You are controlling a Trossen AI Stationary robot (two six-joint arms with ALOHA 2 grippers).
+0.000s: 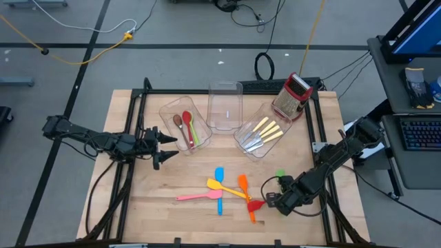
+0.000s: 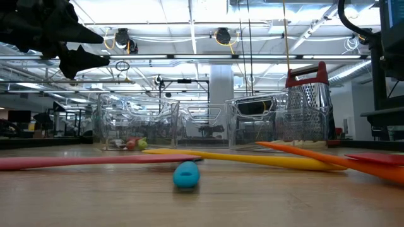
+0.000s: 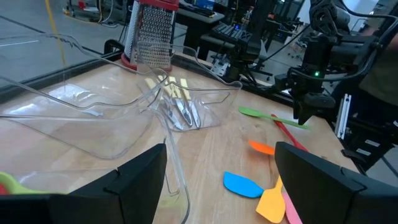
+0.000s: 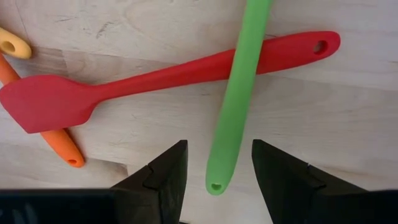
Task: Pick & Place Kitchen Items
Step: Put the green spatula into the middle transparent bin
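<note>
While my right end effector [image 4: 216,163] hangs low over the front right part of the counter [image 1: 138,207], its two fingers stand apart on either side of the handle tip of the green spatula [image 4: 235,99], gripping nothing. That green handle lies across the red spatula [image 4: 155,78], whose blade sits beside the orange spatula [image 4: 53,140] and near the tip of the yellow spatula [image 4: 13,45]. Toward the counter's front middle lie the blue spatula [image 1: 220,180] and the pink spatula [image 1: 196,196], touching the yellow one. My left end effector [image 1: 165,148] waits above the counter's left side with its fingers spread wide, empty, just beside a clear bin [image 1: 180,124] holding red, brown and green spoons [image 1: 187,127]. Another bin [image 1: 258,138] on the right holds the cream-handled cutlery [image 1: 265,132], next to the box grater [image 1: 293,95].
</note>
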